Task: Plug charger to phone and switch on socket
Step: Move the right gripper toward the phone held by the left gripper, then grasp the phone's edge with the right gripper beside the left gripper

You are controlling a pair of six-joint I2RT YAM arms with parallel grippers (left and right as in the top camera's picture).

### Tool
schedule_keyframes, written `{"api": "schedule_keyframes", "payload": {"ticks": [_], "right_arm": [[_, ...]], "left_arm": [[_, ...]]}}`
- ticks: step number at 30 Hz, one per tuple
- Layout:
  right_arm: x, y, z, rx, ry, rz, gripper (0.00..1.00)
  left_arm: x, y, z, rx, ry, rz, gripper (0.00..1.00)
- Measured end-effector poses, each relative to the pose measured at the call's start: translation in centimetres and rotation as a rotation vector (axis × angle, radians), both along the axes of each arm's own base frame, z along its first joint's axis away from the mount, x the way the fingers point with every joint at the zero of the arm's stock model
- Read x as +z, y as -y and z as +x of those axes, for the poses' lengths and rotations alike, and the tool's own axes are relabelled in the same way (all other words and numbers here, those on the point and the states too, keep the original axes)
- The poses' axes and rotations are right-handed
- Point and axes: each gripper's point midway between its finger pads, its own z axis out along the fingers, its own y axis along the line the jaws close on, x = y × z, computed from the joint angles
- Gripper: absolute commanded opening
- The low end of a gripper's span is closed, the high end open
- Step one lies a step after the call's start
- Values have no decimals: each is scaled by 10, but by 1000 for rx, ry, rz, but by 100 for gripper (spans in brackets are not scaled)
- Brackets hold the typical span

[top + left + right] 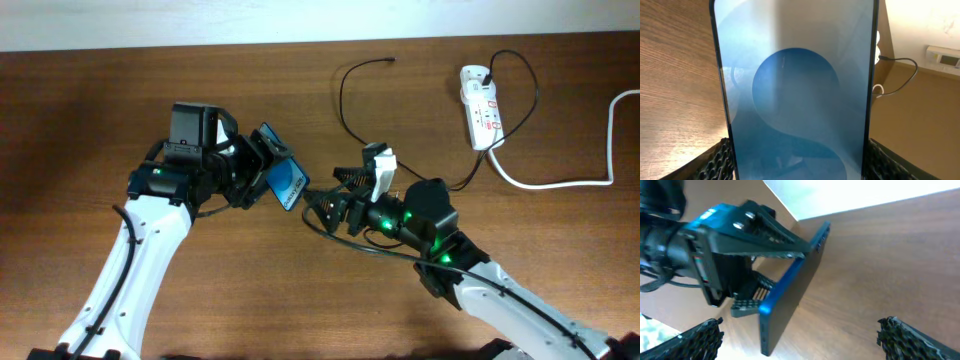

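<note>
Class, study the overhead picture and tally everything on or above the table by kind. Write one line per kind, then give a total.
Phones: 1 (phone)
Power strips: 1 (socket)
Thin black cables: 1 (charger)
Thick white cords: 1 (white cord)
Robot hands: 2 (left hand, right hand)
Total: 6

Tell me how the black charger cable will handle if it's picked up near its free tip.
Likely floppy: the charger cable lies in loose curves on the table, so its tip would probably droop and swing. Being so thin, it is probably light. Its other end seems to reach the socket, so a hard pull might drag that strip.
</note>
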Motion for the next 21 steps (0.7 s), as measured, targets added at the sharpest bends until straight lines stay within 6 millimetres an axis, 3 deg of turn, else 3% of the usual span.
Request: {"api": "schedule_keyframes", "payload": {"ticks": [13,18,21], "right_arm": [[3,6,13,-92,-6,22,100],[5,-12,5,-140,19,21,100],[1,-13,13,-177,30,25,98]], "left_arm": [[4,-5,14,69,30,3,49],[6,-7,19,82,52,10,49],[7,-7,19,83,54,12,49]]}}
